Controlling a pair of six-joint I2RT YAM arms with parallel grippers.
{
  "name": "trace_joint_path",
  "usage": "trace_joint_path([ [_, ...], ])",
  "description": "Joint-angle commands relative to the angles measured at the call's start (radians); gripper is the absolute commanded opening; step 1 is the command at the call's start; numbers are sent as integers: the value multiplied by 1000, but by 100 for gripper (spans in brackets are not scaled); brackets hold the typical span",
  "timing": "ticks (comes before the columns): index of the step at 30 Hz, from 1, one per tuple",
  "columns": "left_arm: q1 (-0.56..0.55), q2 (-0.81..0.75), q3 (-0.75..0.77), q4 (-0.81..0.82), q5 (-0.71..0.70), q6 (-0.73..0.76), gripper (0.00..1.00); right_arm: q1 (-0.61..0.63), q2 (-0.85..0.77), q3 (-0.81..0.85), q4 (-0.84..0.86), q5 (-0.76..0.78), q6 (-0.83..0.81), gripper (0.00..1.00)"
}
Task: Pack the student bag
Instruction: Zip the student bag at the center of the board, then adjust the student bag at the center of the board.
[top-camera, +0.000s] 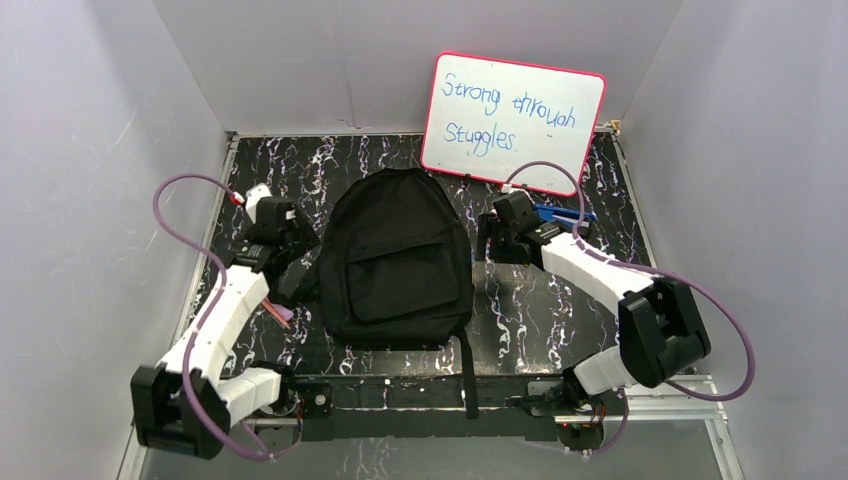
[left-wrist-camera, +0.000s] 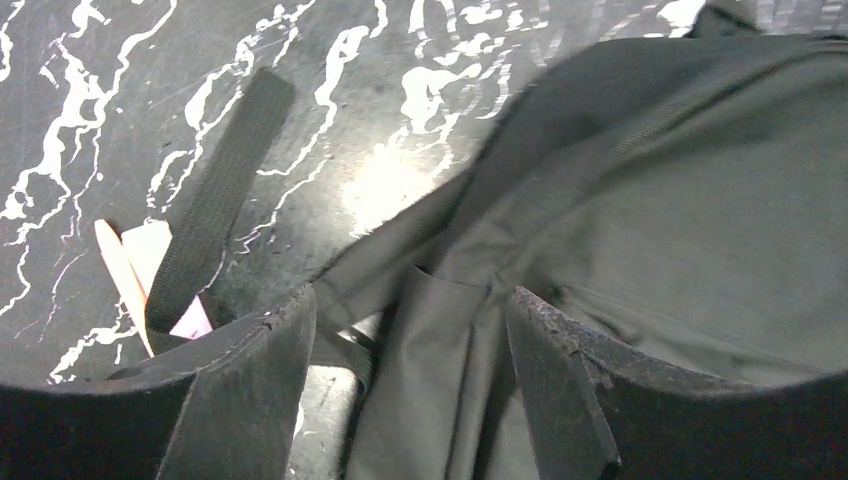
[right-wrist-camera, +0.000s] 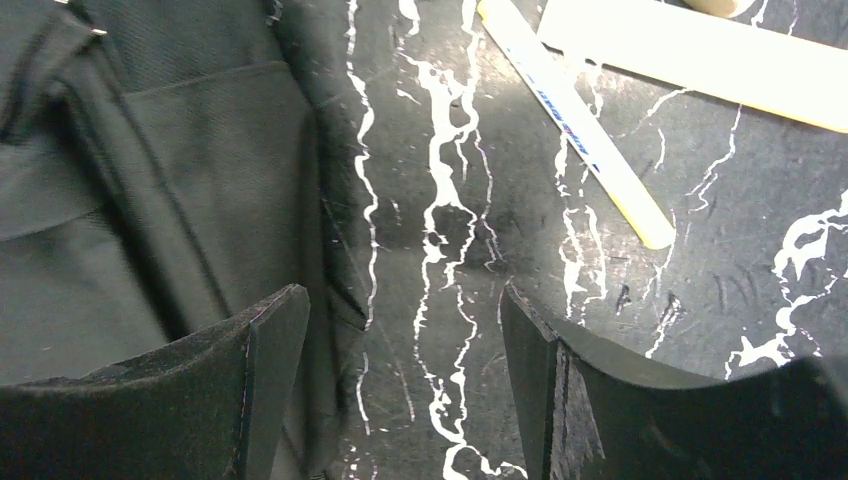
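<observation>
— Two arms flank the student bag (top-camera: 395, 260). What's on the left?
— The left gripper (left-wrist-camera: 410, 300) is part open at the bag's left edge. Black fabric lies between its fingers (left-wrist-camera: 250, 380), but nothing is clamped. Beside it a loose strap (left-wrist-camera: 215, 200) crosses a pale stick (left-wrist-camera: 118, 262).
— And the bag?
— Flat mid-table (top-camera: 520, 300), front pocket up, just below the whiteboard (top-camera: 512, 120).
— The right?
— The right gripper (right-wrist-camera: 400, 295) is wide open and holds nothing. One finger is over the bag's edge, the other over bare table. A pen (right-wrist-camera: 570, 120) and a ruler (right-wrist-camera: 700, 55) lie beyond.
</observation>
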Motion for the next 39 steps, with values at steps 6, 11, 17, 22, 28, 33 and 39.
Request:
trace_joint_path([
  [6, 15, 321, 172, 81, -194, 52, 68, -4, 86, 44, -18, -15, -31, 79],
  [11, 34, 507, 261, 130, -198, 103, 69, 29, 91, 3, 58, -59, -13, 77],
  [17, 39, 747, 413, 135, 21, 143, 71, 93, 171, -1, 87, -68, 3, 77],
  [22, 0, 862, 529, 142, 109, 154, 70, 177, 211, 27, 126, -74, 20, 78],
  [28, -61, 1006, 740, 141, 190, 180, 70, 246, 236, 61, 245, -105, 75, 78],
  [33, -132, 1130, 936, 139, 267, 241, 70, 259, 277, 103, 373, -217, 100, 78],
  [39, -148, 1103, 955, 128, 168, 286, 71, 270, 245, 73, 472, -364, 12, 78],
])
